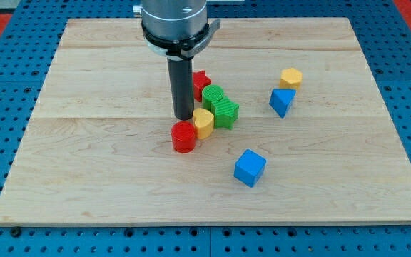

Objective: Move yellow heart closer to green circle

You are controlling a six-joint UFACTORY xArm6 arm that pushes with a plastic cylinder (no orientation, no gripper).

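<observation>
Yellow heart (203,123) sits near the middle of the wooden board (84,164), in a tight cluster of blocks. Going near to far: the blue cube (250,168) lies alone toward the view's bottom, well apart from the cluster. Next comes the red cylinder (183,136), touching the yellow heart on its lower left. My tip (183,117) stands just beside the heart's left edge and just above the red cylinder; whether it touches either I cannot tell. This arm carries a plain rod, so it has no jaws to be open or closed. A green star-like block (226,112) presses against the heart's right side, and the green circle (213,95) sits just behind it, close to the heart. A red star (200,81) shows partly behind the rod. Farther right, well apart, stand the blue triangle (282,101) and, just behind it, the yellow hexagon (290,78).
</observation>
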